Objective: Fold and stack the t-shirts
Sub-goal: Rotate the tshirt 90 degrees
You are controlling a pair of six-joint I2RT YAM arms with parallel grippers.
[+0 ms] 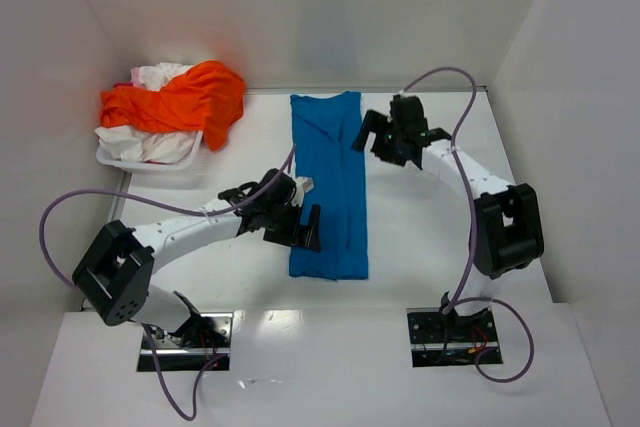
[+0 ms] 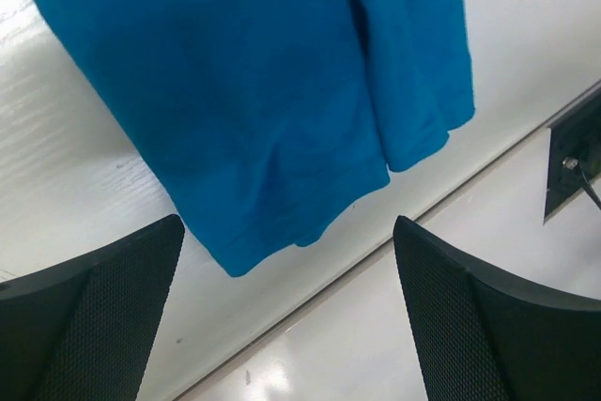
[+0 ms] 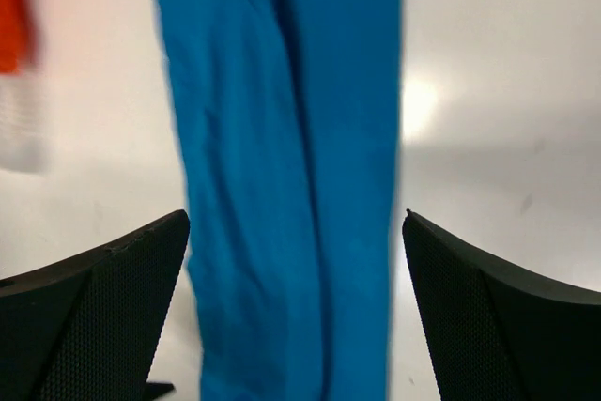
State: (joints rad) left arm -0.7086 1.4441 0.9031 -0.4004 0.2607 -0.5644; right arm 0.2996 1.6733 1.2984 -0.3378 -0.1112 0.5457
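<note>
A bright blue t-shirt, folded lengthwise into a long narrow strip, lies flat in the middle of the table. My left gripper hovers open at the strip's left edge near its near end; in the left wrist view the blue hem lies beyond the gripper, with nothing between the fingers. My right gripper is open just right of the strip's far end; its camera looks down the blue cloth, above which the gripper hangs. An orange t-shirt and white ones are heaped at the back left.
The heap sits in a white basket against the left wall. White walls close in the table at the back and both sides. The arms' base plates and purple cables sit at the near edge.
</note>
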